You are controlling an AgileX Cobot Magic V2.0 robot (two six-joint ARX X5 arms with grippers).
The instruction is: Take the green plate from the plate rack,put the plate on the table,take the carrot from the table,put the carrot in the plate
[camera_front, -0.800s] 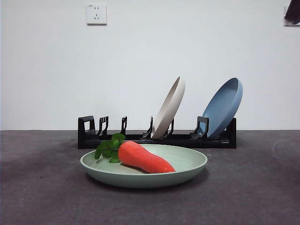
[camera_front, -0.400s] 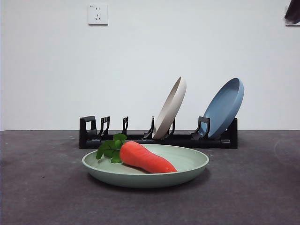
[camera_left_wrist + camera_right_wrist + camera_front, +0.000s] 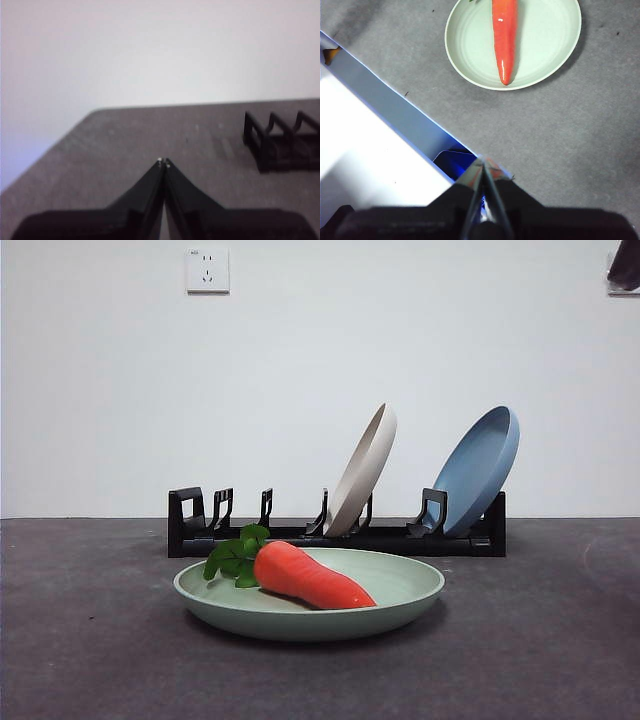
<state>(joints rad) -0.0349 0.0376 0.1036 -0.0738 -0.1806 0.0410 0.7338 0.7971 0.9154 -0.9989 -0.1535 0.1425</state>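
Front view: the green plate (image 3: 309,600) lies flat on the table (image 3: 540,640), just in front of the plate rack (image 3: 336,530) and apart from it. The carrot (image 3: 308,577) lies on its side inside the plate, its green leaves (image 3: 234,555) reaching over the plate's left rim and its pointed tip directed toward the right. In the rack, a cream-beige plate (image 3: 361,471) leans to the right in a middle slot, and a blue plate (image 3: 477,471) leans likewise at the right end; the slots at the left end hold nothing. A wall socket (image 3: 208,270) sits high on the white wall.

Right wrist view: the right gripper (image 3: 484,165) is held high above the table, well apart from the plate (seen here with the carrot lying across its middle); its two black jaws meet at the tips and grasp nothing.

Left wrist view: the left gripper (image 3: 163,162) likewise has its jaws pressed together and empty, above bare table, with one end of the rack near the picture's edge.

A black tip shows at the front view's top right corner.
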